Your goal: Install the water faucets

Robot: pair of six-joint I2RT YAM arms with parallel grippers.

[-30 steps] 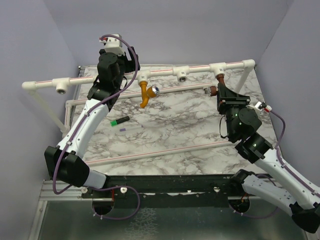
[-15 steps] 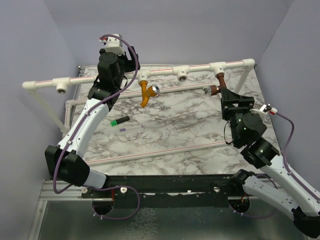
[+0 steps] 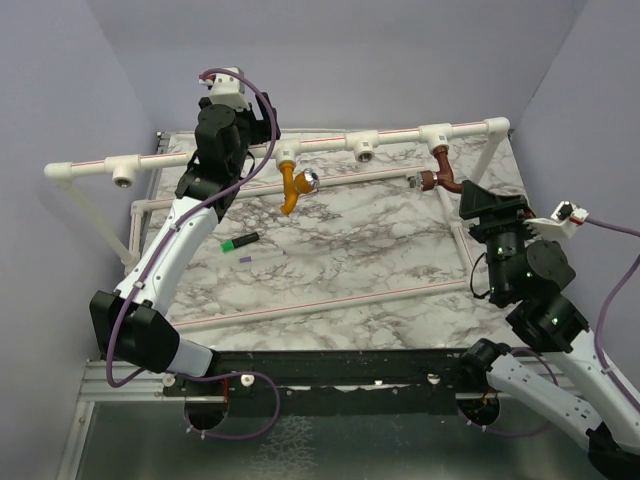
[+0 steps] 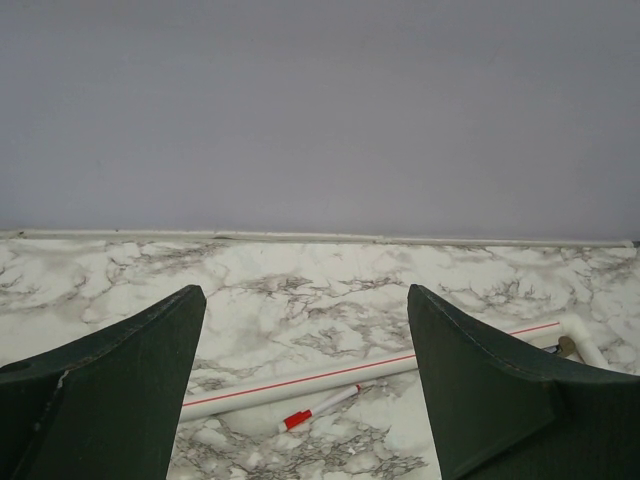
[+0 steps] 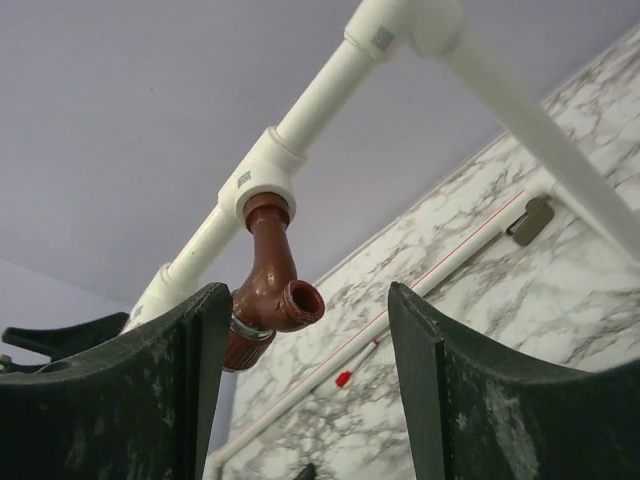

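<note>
Two curved plastic taps hang from white pipe rail (image 3: 325, 143), orange-yellow tap (image 3: 290, 188) at 9 o'clock of reddish-brown tap (image 3: 443, 172); left gripper (image 4: 305, 300) and right gripper (image 3: 478, 197) spread, empty; install looks done, next calls for clean retreat.

Top external: fixed high above and behind the near edge, looking down on the whole marble surface (image 3: 350, 250). Left wrist: high, level, facing the back wall (image 4: 320, 110) across that surface. Right wrist: close, tilted upward at the dark reddish-brown faucet (image 5: 268, 285), shared with the top view.
</note>
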